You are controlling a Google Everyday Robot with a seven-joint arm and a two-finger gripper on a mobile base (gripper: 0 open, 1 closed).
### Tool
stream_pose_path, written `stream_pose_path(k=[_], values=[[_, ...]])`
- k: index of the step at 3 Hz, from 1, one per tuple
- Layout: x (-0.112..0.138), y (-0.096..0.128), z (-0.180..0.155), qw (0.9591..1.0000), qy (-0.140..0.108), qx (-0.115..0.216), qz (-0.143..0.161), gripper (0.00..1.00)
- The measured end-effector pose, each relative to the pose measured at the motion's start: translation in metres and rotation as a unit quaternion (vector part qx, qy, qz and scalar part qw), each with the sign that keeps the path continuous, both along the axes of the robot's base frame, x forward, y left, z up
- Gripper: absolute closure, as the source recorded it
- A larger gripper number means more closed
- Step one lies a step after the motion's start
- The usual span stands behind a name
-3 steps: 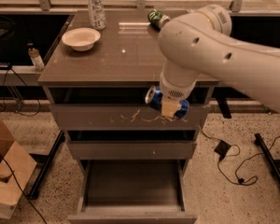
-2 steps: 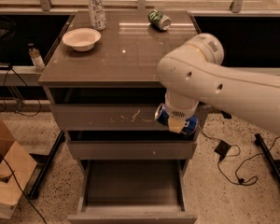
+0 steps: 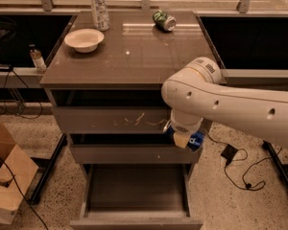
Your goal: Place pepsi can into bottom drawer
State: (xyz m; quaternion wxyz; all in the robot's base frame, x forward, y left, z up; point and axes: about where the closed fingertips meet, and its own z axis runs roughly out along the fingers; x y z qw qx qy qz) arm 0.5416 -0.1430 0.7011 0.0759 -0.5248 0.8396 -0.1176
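Note:
My gripper hangs under the big white arm in front of the cabinet, level with the middle drawer front. It is shut on the pepsi can, a dark blue can with white lettering whose end sticks out to the right below the wrist. The bottom drawer is pulled open below, its grey-brown tray showing bare. The can is above the drawer's right side, well above the tray.
On the cabinet top stand a white bowl, a clear plastic bottle and a green can lying on its side. A cardboard box sits on the floor at left. Cables lie at right.
The arm has lowered and moved slightly right, carrying the can from the scratched upper drawer front down to the level of the middle drawer.

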Motion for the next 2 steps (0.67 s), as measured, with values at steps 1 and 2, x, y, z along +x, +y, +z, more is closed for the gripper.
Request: stream_pose_path(k=[1,2], values=[[-0.001,0.005,-0.026,0.9993,0.036,0.009,0.007,1.00],[-0.011,0.018,-0.067,0.9950,0.089,0.031,0.034,1.00]])
